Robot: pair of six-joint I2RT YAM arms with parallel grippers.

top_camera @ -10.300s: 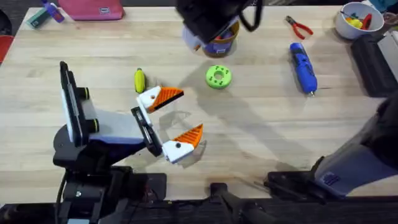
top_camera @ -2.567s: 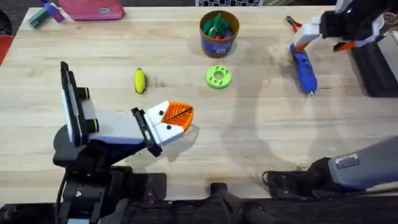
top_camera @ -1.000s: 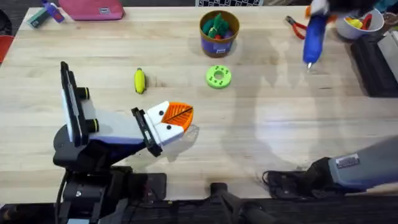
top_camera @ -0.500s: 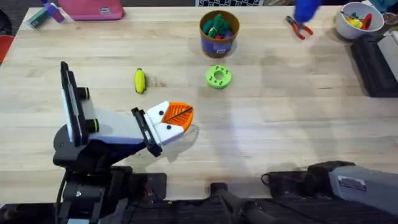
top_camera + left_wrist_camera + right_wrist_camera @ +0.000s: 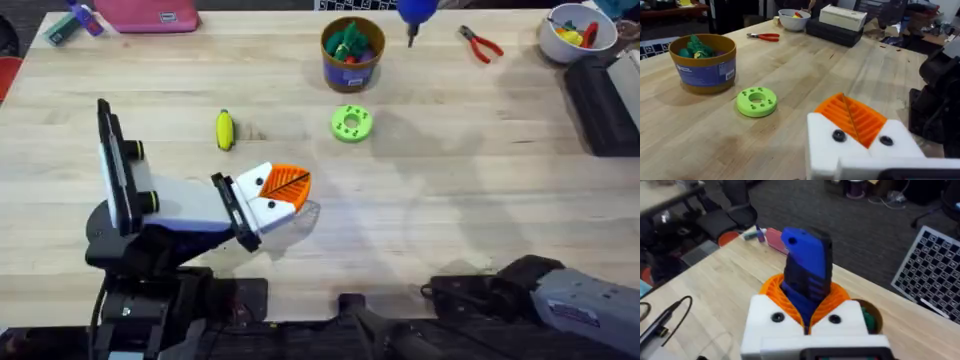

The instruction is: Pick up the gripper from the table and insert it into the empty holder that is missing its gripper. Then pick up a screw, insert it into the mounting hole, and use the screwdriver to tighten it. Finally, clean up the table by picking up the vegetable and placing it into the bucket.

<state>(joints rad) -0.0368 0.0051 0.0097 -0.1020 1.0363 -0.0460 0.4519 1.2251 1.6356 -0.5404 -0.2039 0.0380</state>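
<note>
With the screwdriver [image 5: 807, 262] clamped in the right fingers [image 5: 812, 312] near the counter's [image 5: 450, 180] far edge, tightening has not begun; next, align its bit with the mounting hole on the left fingers [image 5: 285, 190], pressed together.

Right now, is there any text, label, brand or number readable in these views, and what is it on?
No text can be read.
Bucket: a white label on its blue band, print too small to read.
Right arm: a small label on its grey cover, blurred.
Checkered board: a black-and-white pattern, no letters to make out.
</note>
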